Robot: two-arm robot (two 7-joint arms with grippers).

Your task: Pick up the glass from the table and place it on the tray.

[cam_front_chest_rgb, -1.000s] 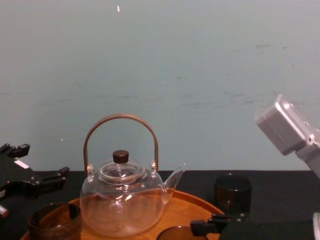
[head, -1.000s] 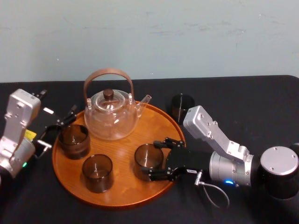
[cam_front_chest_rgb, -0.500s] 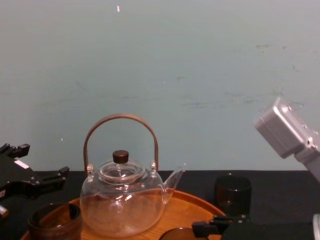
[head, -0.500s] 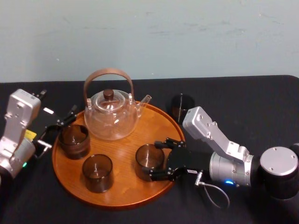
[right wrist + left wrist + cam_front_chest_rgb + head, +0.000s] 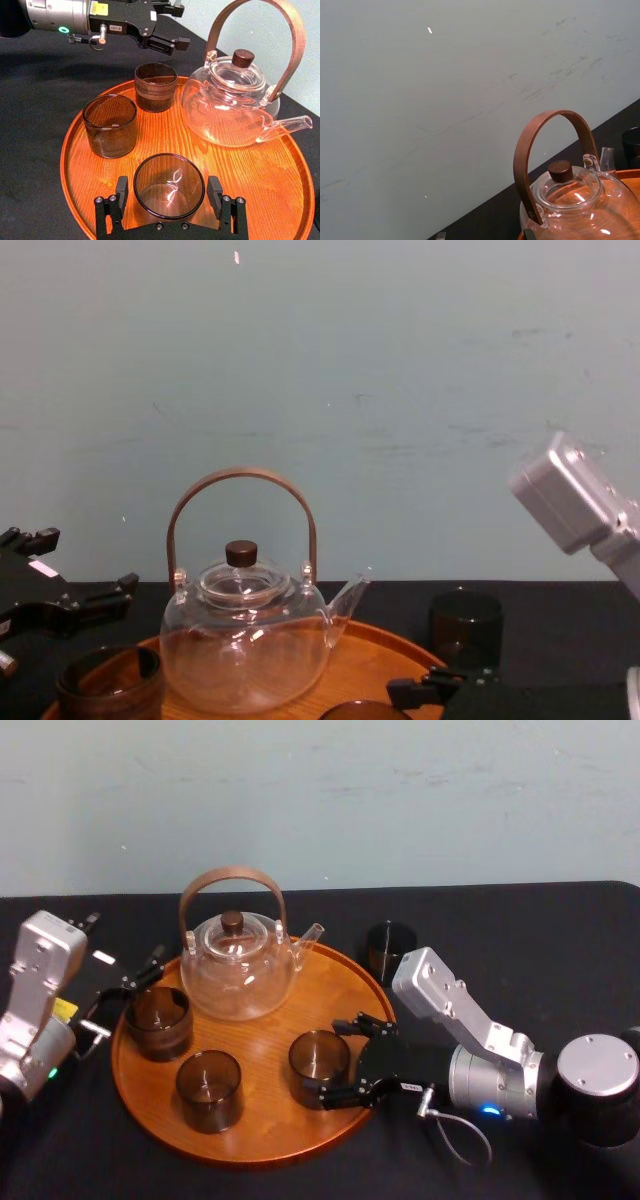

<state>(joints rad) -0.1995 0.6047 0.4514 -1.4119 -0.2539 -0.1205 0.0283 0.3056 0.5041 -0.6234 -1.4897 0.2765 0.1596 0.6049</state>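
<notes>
Glass (image 5: 318, 1058) sits on tray (image 5: 250, 1140), between right gripper (image 5: 168, 183) jaws; jaws released, thin gaps each side. Risk: skewed retreat clips glass, drags it toward rim. Left gripper (image 5: 120, 995) idle across tray, jaws spread.

Robot test bench: black-clothed table (image 5: 560, 920) against bare pale wall (image 5: 320, 790).

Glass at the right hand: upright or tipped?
Upright. The glass stands rim-up on the tray, between the open fingers of the right hand.
</notes>
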